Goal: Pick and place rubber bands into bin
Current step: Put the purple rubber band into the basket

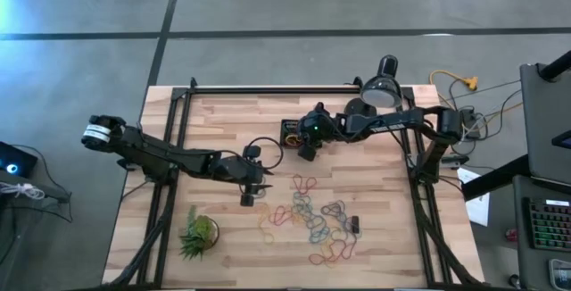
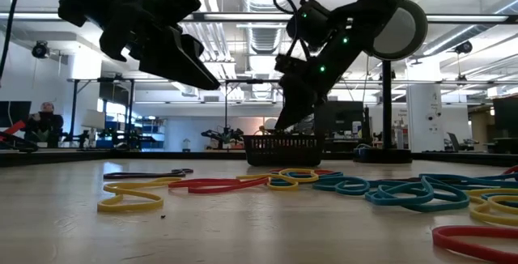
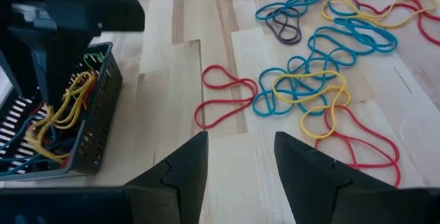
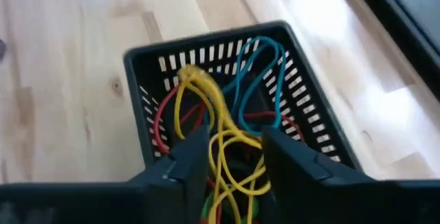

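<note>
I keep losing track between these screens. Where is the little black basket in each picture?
High view: the bin sits upper middle, beside the right pincer.
Low view: centre, far back.
Left wrist view: left edge.
Right wrist view: centre, under the open right pincer.
Shared landmark: the yellow rubber bands inside the bin, in both wrist views.

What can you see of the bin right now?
The bin is a small black rectangular basket, plastic by its look, with slotted walls, upright on the wooden table at its far middle beside the lamp base. Yellow, blue and red rubber bands lie tangled inside. The right gripper hangs directly above, fingers apart, yellow loops between them.
</note>
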